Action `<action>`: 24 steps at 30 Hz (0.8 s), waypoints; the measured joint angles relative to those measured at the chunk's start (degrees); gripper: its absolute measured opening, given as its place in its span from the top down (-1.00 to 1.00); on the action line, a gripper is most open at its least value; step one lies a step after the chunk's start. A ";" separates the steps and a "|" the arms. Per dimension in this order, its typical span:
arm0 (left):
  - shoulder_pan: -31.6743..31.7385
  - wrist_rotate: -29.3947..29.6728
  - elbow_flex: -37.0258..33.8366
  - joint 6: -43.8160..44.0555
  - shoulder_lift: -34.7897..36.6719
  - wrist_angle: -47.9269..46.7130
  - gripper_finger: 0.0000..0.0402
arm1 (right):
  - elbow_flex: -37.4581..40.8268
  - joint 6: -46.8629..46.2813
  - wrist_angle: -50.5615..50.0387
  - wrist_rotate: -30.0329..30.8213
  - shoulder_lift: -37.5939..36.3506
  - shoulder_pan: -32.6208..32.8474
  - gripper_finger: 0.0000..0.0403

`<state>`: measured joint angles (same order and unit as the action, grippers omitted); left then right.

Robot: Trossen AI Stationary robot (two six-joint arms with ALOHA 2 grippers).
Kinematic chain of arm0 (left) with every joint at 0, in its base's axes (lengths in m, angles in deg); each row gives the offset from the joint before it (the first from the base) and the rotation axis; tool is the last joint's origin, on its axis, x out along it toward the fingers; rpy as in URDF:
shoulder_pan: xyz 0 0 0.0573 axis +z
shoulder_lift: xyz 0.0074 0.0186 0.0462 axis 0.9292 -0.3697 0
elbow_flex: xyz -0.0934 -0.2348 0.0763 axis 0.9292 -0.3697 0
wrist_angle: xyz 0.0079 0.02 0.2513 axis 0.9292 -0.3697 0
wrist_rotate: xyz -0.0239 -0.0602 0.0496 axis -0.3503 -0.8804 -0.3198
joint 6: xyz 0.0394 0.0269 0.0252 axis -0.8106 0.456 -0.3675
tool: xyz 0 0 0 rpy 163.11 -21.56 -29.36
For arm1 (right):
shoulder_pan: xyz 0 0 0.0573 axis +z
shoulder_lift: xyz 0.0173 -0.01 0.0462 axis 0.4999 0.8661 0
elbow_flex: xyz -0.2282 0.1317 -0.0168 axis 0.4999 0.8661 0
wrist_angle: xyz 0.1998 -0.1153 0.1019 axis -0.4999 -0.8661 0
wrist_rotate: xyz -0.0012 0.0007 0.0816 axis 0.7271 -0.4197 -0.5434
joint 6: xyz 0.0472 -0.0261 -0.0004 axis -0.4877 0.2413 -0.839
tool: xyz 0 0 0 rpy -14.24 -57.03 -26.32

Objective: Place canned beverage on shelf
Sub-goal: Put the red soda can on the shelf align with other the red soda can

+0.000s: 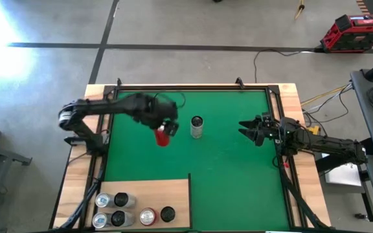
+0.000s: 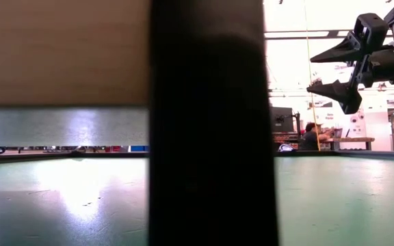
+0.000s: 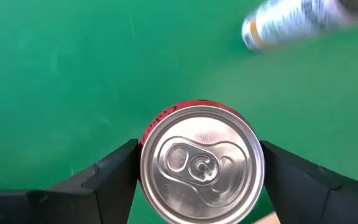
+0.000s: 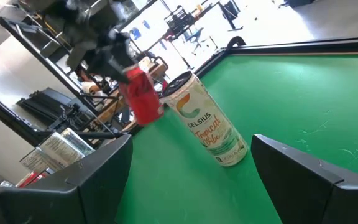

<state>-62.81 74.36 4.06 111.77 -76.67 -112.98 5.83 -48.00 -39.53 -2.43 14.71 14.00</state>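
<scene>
Overhead, the left gripper (image 1: 165,131) holds a red aluminium can (image 1: 162,137) above the green felt mat (image 1: 232,175), just beside a standing white slim can (image 1: 197,127). The pale light-wood rectangular shelf (image 1: 167,193) at the near-left corner already carries six cans, so a good share of the stocking looks done. The right gripper (image 1: 251,129) waits at the mat's right side. At table height only the right gripper's spread jaws show (a dark post blocks the middle). Left wrist: fingers (image 3: 110,171) clamp the red can's sides. Right wrist: jaws apart, facing both cans.
</scene>
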 joint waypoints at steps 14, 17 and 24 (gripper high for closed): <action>-22.68 7.35 -5.01 26.50 3.72 -1.99 -0.43 | 0.00 -0.01 0.02 -0.02 0.00 -0.01 -0.58; -27.25 7.34 -4.89 29.68 3.05 -2.29 -0.41 | 0.00 0.00 0.02 -0.02 0.00 -0.02 -0.58; -37.35 7.94 -2.50 37.34 1.11 -3.46 -0.41 | 0.00 -0.02 0.02 -0.02 0.00 0.00 -0.58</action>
<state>-100.16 82.30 1.56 149.10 -75.56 -116.44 5.83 -48.02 -39.51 -2.45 14.71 14.00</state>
